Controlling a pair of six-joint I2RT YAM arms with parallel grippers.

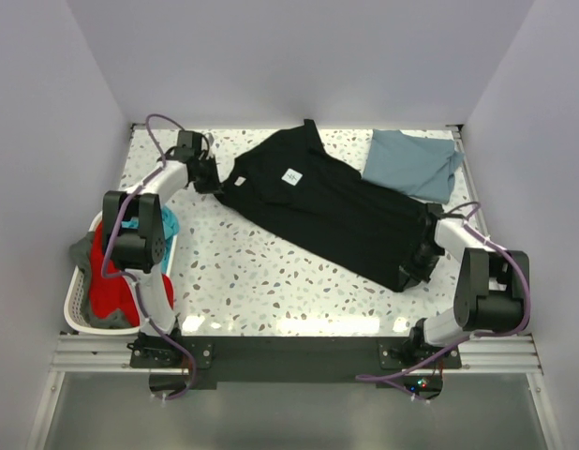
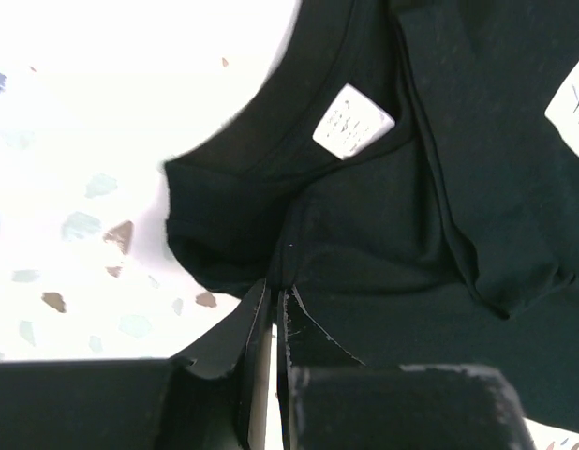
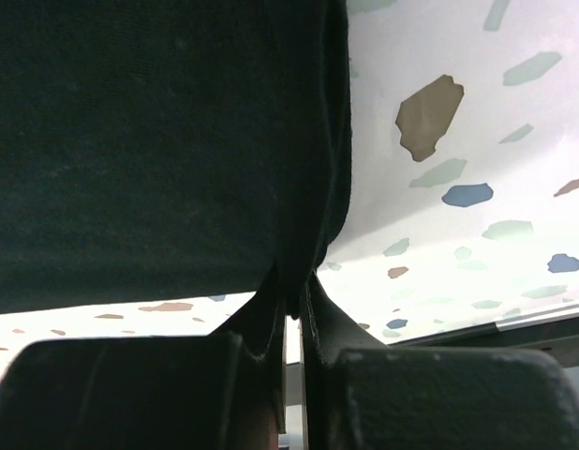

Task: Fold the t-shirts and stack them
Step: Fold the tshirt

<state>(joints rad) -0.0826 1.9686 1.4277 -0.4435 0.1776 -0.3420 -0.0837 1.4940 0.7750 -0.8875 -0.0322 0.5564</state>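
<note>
The large black t-shirt lies spread out flat, running diagonally from back left to front right of the speckled table. A small white neck label shows at its collar. My left gripper is at the shirt's back-left end, shut on the cloth beside the collar. My right gripper is at the front-right end, shut on the hem corner, which hangs just above the table there. The slate-blue t-shirt lies folded at the back right, close to the black one's edge.
A white laundry basket stands off the table's left edge, beside the left arm, with red cloth and teal cloth in it. Pale walls close in the table at the back and both sides.
</note>
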